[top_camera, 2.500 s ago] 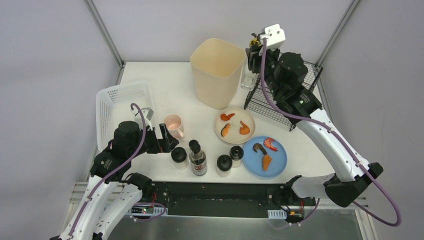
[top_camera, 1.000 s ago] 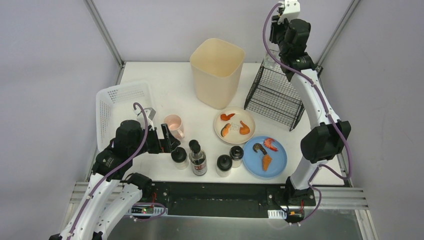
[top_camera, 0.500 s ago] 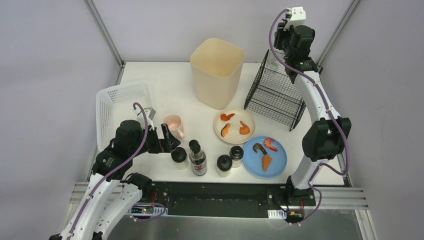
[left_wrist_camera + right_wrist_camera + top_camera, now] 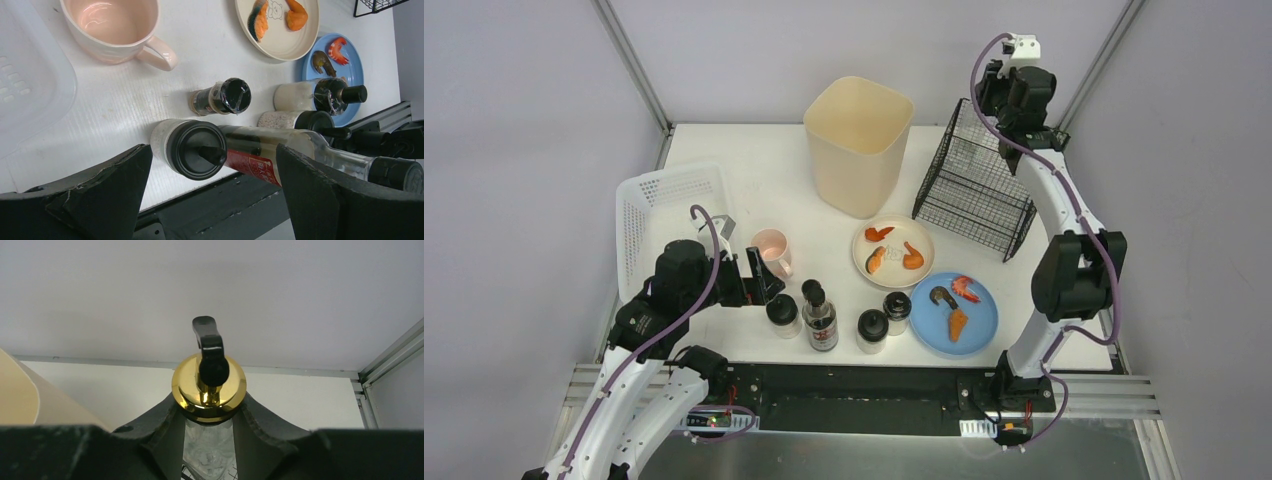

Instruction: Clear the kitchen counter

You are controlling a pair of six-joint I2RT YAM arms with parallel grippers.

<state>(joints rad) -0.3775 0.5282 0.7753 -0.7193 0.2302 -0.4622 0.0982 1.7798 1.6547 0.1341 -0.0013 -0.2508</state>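
Over the last moments the right arm has swung across from beside the bin and has now moved lower at the far right corner, while the left arm has not stirred. The right gripper (image 4: 209, 426) is clamped on the neck of a glass bottle (image 4: 209, 455) just below its gold collar, and the black pump top stands upright above the fingers. It hangs over the far corner of the black wire rack (image 4: 972, 195), which stands at the right rear of the kitchen counter (image 4: 754, 165). The left gripper (image 4: 212, 150) has its fingers spread wide apart with nothing between them. It points at a black-lidded jar (image 4: 194, 149) and a red-labelled sauce bottle (image 4: 252, 159) among the small containers near the front edge. Just beyond it a pink mug (image 4: 112, 22) stands beside the white basket (image 4: 659, 200). Farther back is a tall beige bin (image 4: 859, 140), and in front of that a cream plate (image 4: 894, 270) and a blue plate (image 4: 982, 335) bear bits of food. The white counter lies under all of this, reaching from the metal front edge to the back wall.
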